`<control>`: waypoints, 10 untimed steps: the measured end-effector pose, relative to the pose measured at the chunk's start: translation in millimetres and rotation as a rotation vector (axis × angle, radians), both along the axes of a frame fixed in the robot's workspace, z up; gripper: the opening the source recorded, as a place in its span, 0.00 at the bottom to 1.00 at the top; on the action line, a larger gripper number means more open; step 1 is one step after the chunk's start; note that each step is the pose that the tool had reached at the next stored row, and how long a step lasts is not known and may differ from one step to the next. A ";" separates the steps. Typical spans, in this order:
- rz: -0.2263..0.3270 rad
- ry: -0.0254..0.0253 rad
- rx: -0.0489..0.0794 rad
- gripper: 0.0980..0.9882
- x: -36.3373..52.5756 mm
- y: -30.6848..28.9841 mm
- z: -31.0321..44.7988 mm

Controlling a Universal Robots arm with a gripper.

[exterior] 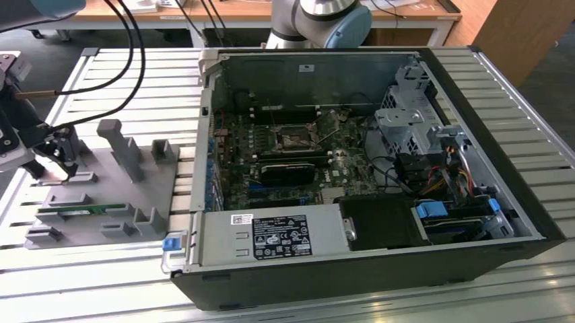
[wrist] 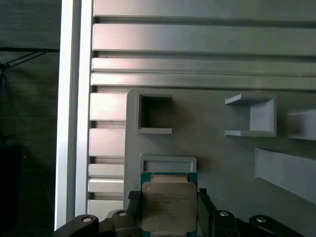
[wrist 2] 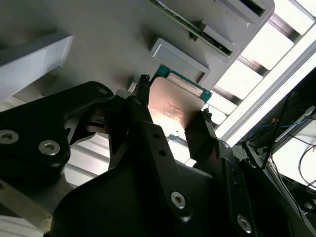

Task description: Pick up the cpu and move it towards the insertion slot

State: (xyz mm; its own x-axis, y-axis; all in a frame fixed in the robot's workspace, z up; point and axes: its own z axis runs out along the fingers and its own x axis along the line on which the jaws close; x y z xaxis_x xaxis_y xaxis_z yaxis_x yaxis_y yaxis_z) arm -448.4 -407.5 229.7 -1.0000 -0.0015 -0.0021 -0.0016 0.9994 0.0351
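The cpu [wrist: 168, 206] is a flat square chip with a shiny metal top and a green rim. It is held above the grey fixture plate [wrist: 222, 158], near a small raised stop. In both wrist views my gripper [wrist: 168, 197] has its two black fingers pressed to opposite edges of the cpu [wrist 2: 175, 108], shut on it. In the exterior view the gripper [exterior: 61, 165] is low over the plate [exterior: 134, 195] at the exterior view's left. The insertion slot [exterior: 294, 139] is a square socket with a metal frame on the motherboard inside the open computer case [exterior: 359, 269].
Grey upright holders [exterior: 121, 148] stand on the fixture plate, and a green memory stick [exterior: 81, 210] lies in one near its front. A black block [exterior: 287, 172] sits just in front of the socket. Case walls and drive cages [exterior: 409, 128] surround the motherboard.
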 end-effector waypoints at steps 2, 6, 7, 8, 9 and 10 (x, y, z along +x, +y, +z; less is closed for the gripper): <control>0.000 0.0000 0.000 0.49 0.0 0.0 1.3; 0.000 0.0000 0.000 0.49 0.0 0.0 4.1; 0.000 0.0001 0.000 0.49 0.0 0.0 4.7; 0.000 0.0001 0.000 0.49 0.0 0.0 5.4; 0.000 0.0000 0.000 0.49 0.0 0.0 5.9; 0.000 0.0001 0.000 0.49 0.0 0.0 6.6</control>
State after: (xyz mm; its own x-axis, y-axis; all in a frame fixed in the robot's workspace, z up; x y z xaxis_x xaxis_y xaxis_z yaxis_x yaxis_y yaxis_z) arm -448.4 -407.5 236.3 -1.0000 -0.0016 -0.0020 -0.0016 0.9994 0.0351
